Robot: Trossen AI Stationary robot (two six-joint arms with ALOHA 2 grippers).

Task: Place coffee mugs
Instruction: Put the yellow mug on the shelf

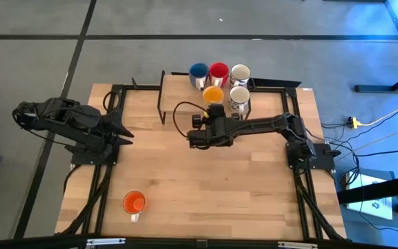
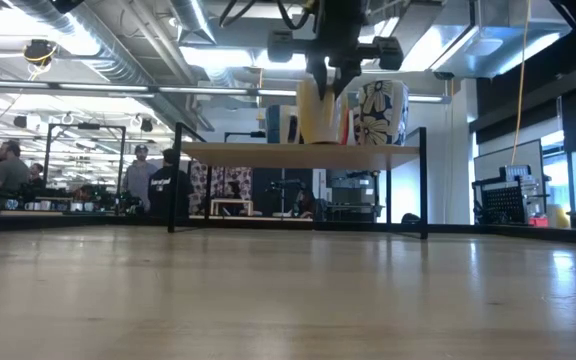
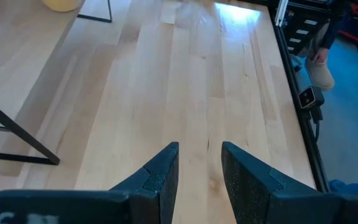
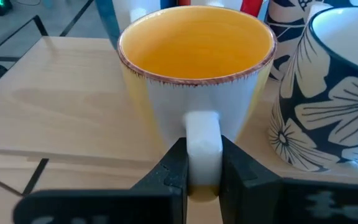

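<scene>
My right end effector (image 4: 202, 163) pinches the yellow mug's (image 4: 194, 81) handle on the shelf (image 1: 178, 86); releasing crookedly could knock the white mug (image 4: 328, 87) beside it; left (image 3: 199, 167) idles open.

Wooden bench (image 1: 185, 180), bearing one orange mug (image 1: 135, 203) near its front-left corner; raised shelf (image 1: 175, 86) at the back, carrying five mugs (image 1: 219, 72) clustered together.

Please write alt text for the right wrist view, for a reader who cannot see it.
The right tool grips the white handle of a yellow mug standing upright on a wooden shelf. A white mug with dark flower print stands close beside it.
</scene>
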